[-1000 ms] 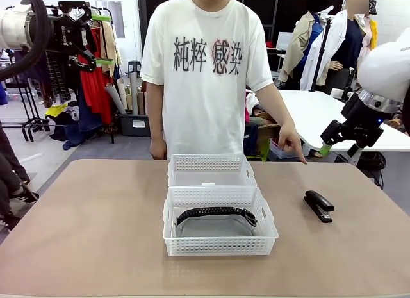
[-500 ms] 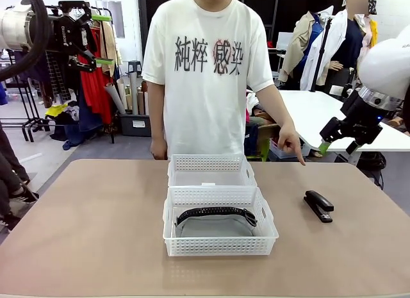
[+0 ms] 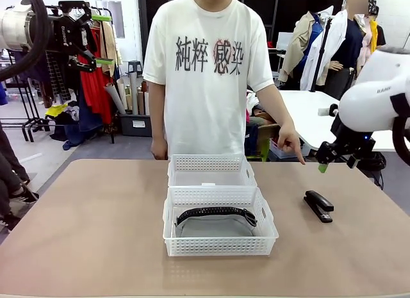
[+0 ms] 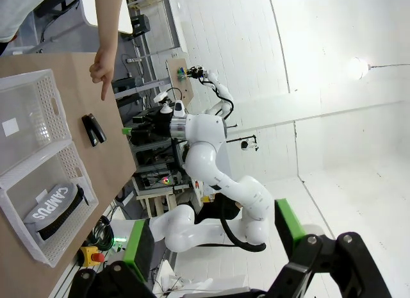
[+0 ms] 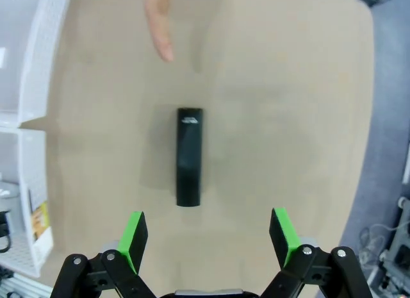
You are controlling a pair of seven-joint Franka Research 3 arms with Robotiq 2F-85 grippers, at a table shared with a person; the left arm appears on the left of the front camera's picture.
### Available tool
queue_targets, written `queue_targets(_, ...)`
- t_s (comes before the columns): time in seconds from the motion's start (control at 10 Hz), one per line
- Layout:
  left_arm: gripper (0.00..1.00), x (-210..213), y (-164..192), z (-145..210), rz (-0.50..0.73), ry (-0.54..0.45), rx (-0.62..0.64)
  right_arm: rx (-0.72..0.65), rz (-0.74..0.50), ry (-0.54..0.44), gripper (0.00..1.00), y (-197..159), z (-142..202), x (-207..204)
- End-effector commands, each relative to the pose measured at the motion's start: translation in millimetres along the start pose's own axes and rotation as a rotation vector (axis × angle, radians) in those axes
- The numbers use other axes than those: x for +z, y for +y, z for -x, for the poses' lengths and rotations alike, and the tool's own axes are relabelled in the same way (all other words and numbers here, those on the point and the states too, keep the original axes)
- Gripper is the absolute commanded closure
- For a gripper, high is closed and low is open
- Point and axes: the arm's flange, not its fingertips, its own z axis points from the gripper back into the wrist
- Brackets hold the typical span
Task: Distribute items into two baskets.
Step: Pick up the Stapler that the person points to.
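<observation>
The grey pencil pouch with its black zipper lies in the nearer white basket. Behind it, touching, stands the far basket, holding no item. A black stapler lies on the table to the right of the baskets. My right gripper hangs open above and behind it; in the right wrist view the stapler lies lengthwise ahead of the open right gripper. My left gripper is open, raised high at the far left. In the left wrist view the pouch and stapler show at the left, not between the left gripper's fingers.
A person in a white T-shirt stands at the far edge, one hand pointing down toward the stapler; the finger shows beyond it in the right wrist view. The tan tabletop is bare left of the baskets. Basket rims edge the right wrist view.
My right arm has swung in and lowered, bringing its gripper down toward the stapler. The left arm, the items and the person's pointing hand have stayed put.
</observation>
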Motion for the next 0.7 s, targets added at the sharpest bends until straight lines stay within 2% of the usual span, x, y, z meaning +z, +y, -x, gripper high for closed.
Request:
queue_targets(0.0,0.00,1,-1,1,0.001,0.000,-0.001,-0.041,0.071,0.021,0.00,3,9,-22)
queue_targets(0.3,0.00,1,-1,1,0.001,0.000,-0.001,-0.046,0.082,0.012,0.00,10,23,-51)
queue_targets(0.6,0.00,1,-1,1,0.001,0.000,-0.001,-0.058,0.077,0.083,0.00,20,23,-69)
